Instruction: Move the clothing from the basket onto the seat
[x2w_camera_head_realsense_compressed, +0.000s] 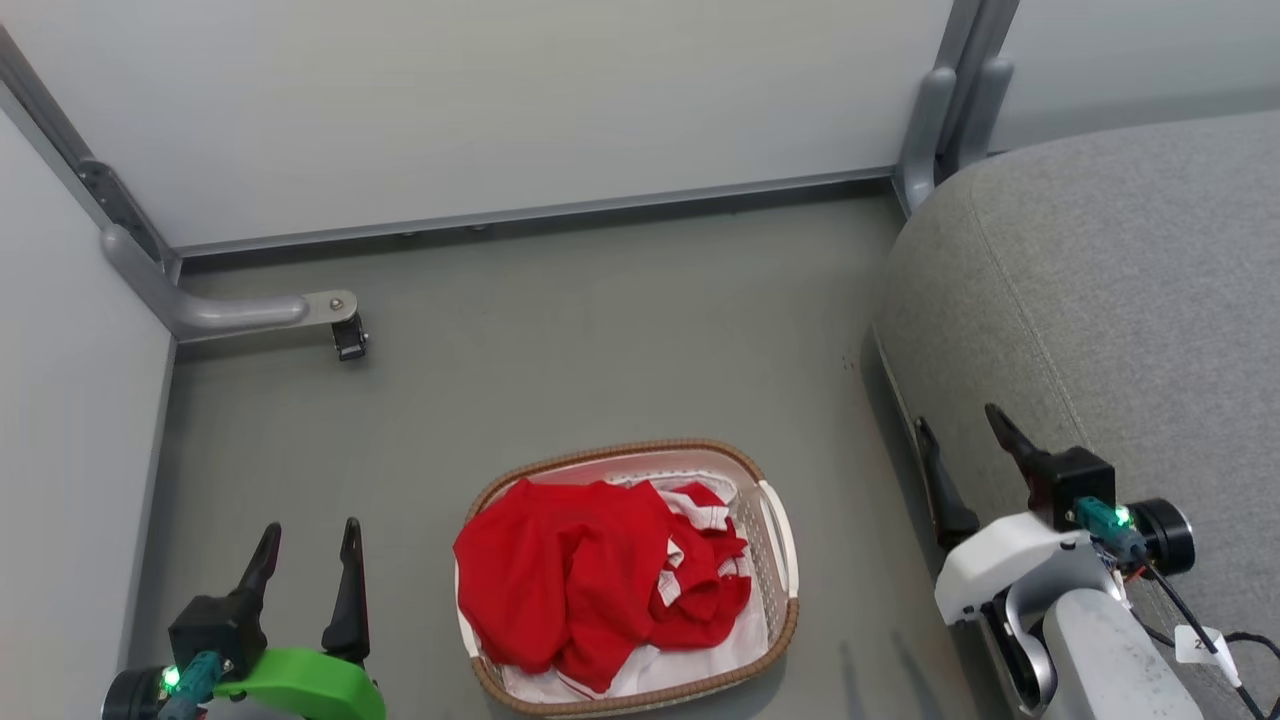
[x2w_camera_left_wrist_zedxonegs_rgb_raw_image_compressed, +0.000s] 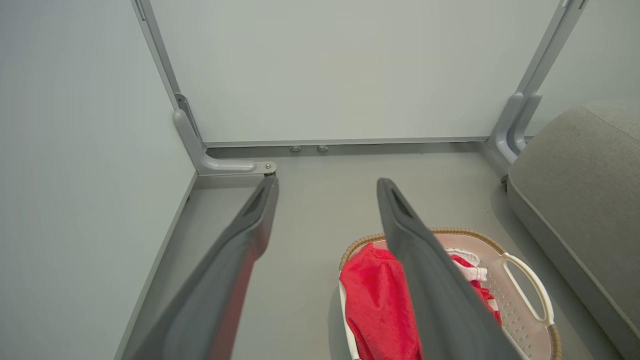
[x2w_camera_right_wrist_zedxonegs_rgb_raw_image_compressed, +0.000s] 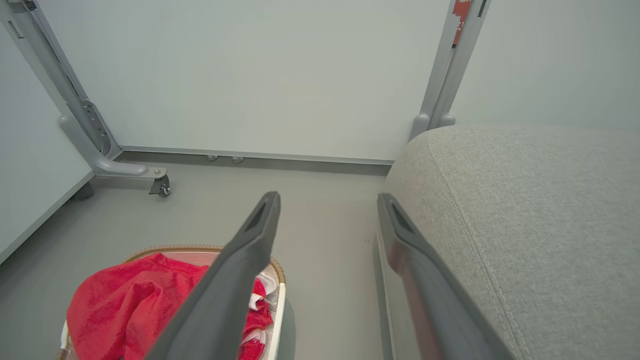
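The clothing (x2w_camera_head_realsense_compressed: 580, 580) heaps in the basket (x2w_camera_head_realsense_compressed: 620, 447) between left gripper (x2w_camera_head_realsense_compressed: 311, 528) and right gripper (x2w_camera_head_realsense_compressed: 956, 418) (both spread, empty); head view reveals a white sheet (x2w_camera_head_realsense_compressed: 690, 665) beneath, perhaps a liner.

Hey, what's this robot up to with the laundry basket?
It is meant to move the red clothing from the basket onto the grey seat. Nothing is picked up yet: the clothing lies heaped in the basket on the floor. The left hand hovers open to the basket's left, and the right hand, also open, is near the seat's edge.
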